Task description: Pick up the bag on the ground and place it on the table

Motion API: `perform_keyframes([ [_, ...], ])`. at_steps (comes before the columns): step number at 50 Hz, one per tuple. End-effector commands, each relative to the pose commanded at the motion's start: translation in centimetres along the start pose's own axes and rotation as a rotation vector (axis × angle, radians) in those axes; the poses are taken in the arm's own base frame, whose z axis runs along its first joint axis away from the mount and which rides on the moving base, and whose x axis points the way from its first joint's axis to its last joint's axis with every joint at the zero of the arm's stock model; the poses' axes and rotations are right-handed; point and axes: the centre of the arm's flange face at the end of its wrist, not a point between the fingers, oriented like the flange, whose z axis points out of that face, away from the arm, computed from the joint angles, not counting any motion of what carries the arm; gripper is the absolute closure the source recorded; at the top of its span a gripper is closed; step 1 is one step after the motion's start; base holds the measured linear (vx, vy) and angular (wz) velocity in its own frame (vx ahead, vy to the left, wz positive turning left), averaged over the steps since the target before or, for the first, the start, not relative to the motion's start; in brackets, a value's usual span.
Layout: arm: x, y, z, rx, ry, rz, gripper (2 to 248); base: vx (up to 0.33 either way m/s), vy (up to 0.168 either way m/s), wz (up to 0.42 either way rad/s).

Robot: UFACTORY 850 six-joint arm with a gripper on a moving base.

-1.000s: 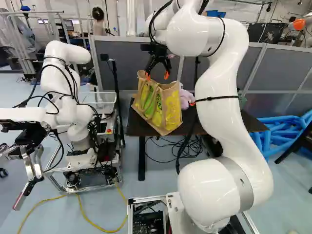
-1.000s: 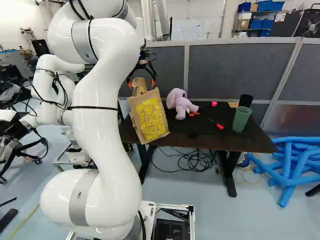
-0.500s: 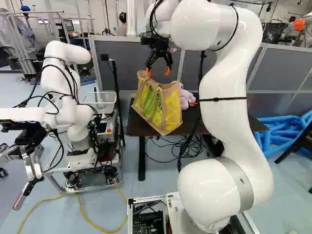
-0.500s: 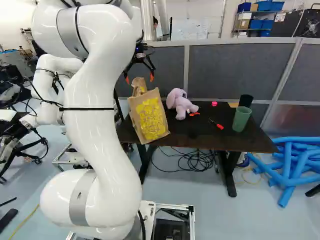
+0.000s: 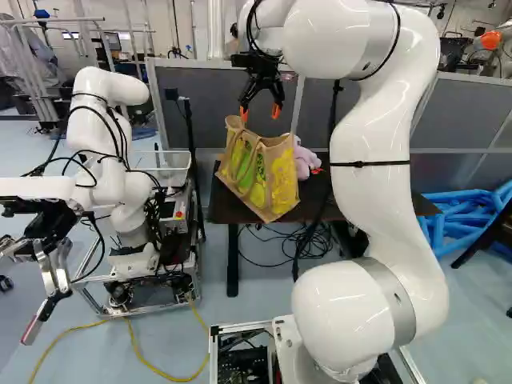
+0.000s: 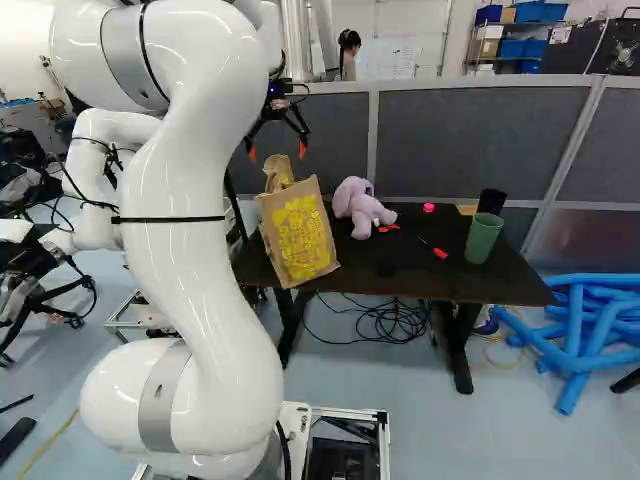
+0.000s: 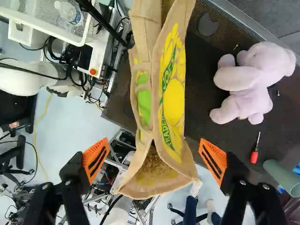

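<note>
Since the tan-and-yellow woven bag (image 5: 282, 180) stands ungripped: on the dark rectangular table (image 6: 420, 275), left base view's centre; I judge placing done.
Black two-fingered gripper (image 5: 260, 113): fingers (image 7: 96, 160) wide, above it, for clearance.

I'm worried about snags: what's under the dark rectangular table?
Looped black cables lie on the pale floor beneath it. Its dark top and the white robot arm hide parts of that space.

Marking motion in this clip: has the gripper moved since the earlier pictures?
Yes, upward: in the left base view the gripper hangs higher above the bag, which has not shifted against the table.
</note>
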Motion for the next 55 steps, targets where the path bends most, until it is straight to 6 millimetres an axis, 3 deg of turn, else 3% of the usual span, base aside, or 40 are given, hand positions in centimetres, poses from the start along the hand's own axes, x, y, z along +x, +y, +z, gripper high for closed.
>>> perform_keyframes([
  [22, 0.00, 0.00, 0.00, 0.000, 0.000, 0.000, 3, -0.016, 0.000, 0.002],
  [55, 0.00, 0.00, 0.00, 0.000, 0.000, 0.000, 3, -0.109, 0.000, 0.012],
])
